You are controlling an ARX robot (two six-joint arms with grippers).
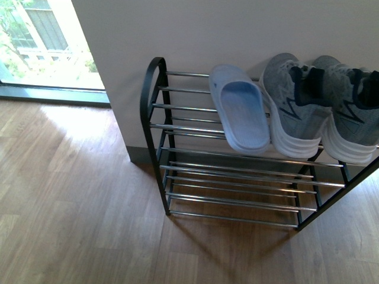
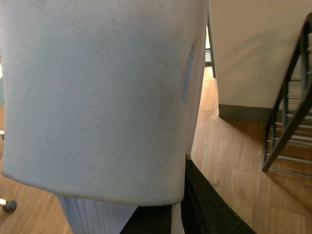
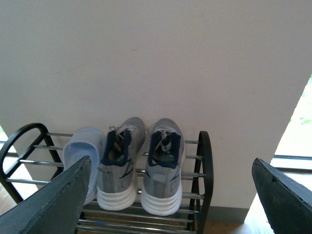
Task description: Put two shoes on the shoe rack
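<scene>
Both grey sneakers lie side by side on the top tier of the black shoe rack, toes toward the wall, at its right end. The right wrist view shows the same sneakers on the rack. My right gripper is open, well back from them, with nothing between its fingers. My left gripper is shut on a pale blue-white slide slipper, which fills most of the left wrist view. Neither arm shows in the front view.
A matching slipper leans on the top tier left of the sneakers. The rack's lower chrome bars are bare. A beige wall stands behind the rack and a window at the far left. The floor is wood.
</scene>
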